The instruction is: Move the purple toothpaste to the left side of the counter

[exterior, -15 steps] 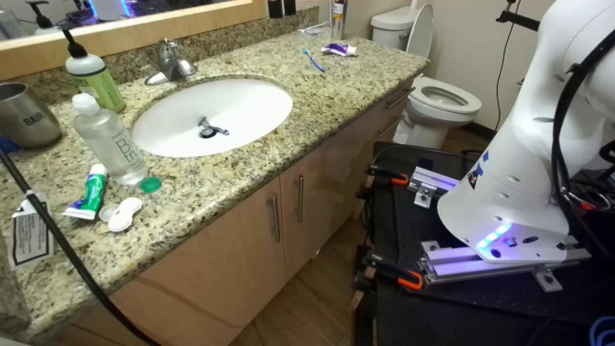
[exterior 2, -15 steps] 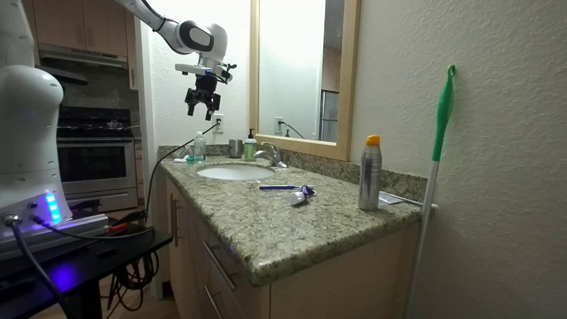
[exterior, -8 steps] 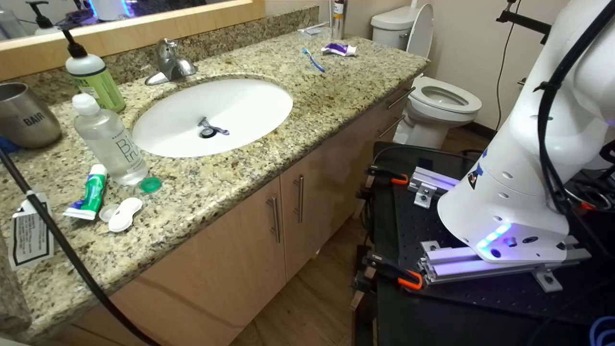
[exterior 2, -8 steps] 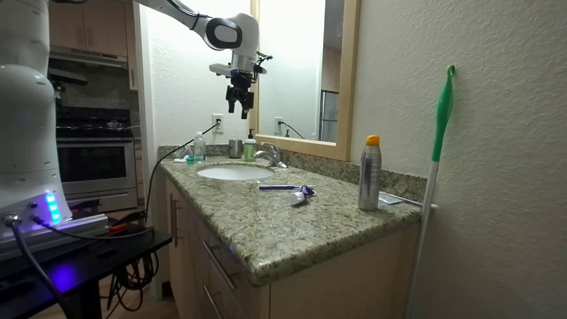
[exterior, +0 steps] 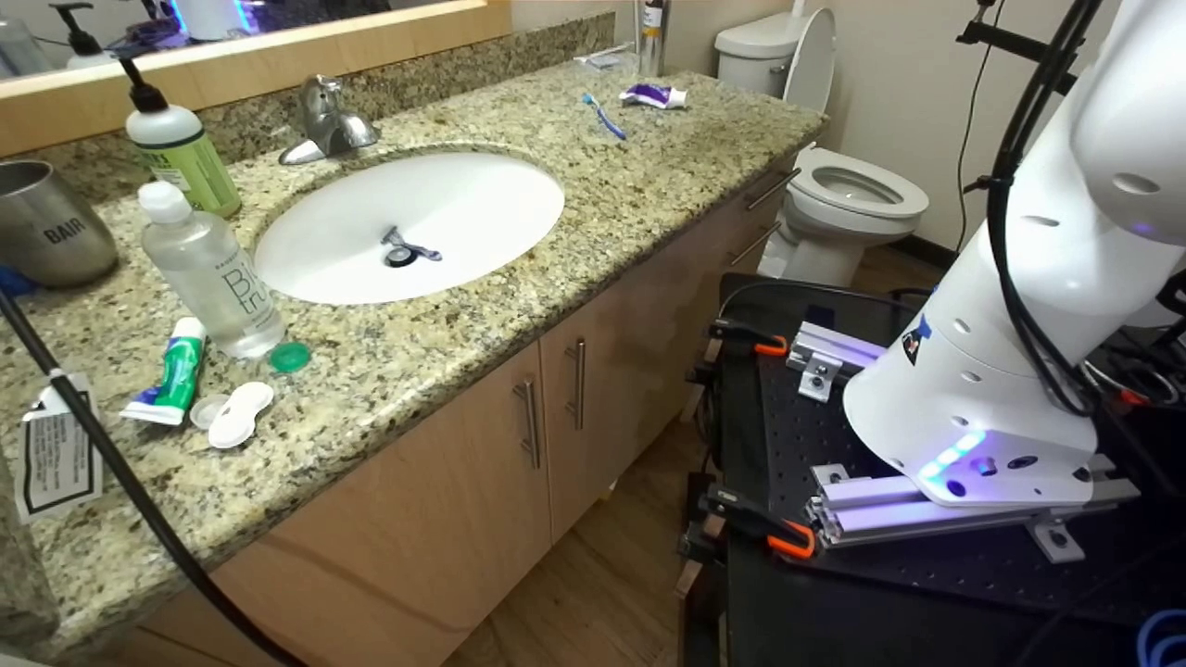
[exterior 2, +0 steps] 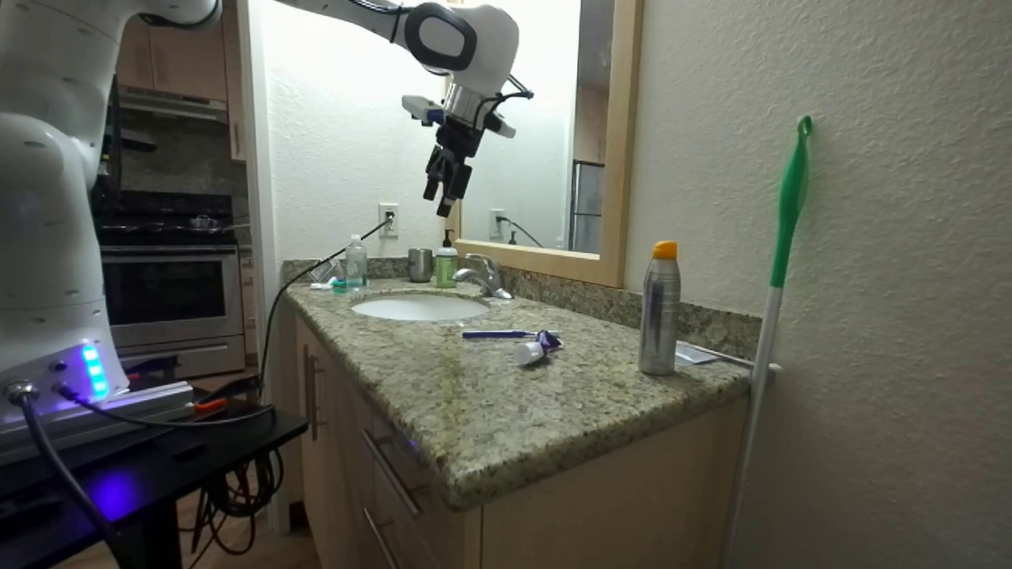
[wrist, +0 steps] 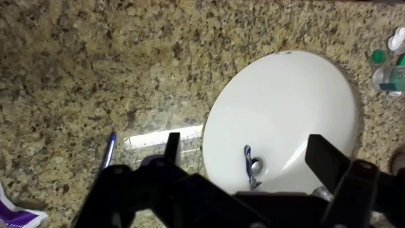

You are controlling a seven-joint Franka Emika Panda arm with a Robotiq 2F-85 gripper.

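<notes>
The purple toothpaste [exterior: 654, 95], a small purple tube with a whitish end, lies on the counter [exterior: 713, 120] beyond the sink, near the toilet end. It also lies on the counter [exterior 2: 474, 411] in an exterior view [exterior 2: 547, 341], and part of it shows at the lower left corner of the wrist view [wrist: 19, 218]. My gripper [exterior 2: 439, 199] is open and empty, tilted, high above the counter on the sink side of the toothpaste. In the wrist view the spread fingers [wrist: 244, 139] have only the sink and some counter below them.
A blue toothbrush [exterior: 607, 120] lies beside the toothpaste. A spray can [exterior 2: 661, 316] stands nearby. A razor [wrist: 248, 161] lies in the sink [wrist: 278, 104]. The faucet [exterior: 329, 125], soap pump [exterior: 185, 162], clear bottle [exterior: 213, 269], metal cup [exterior: 56, 227], green tube [exterior: 178, 375] and cable [exterior: 139, 491] also show.
The arm has swung along the counter, from the bottle end toward the toothpaste end. The gripper has tilted and stays high and open. The things on the counter have not moved.
</notes>
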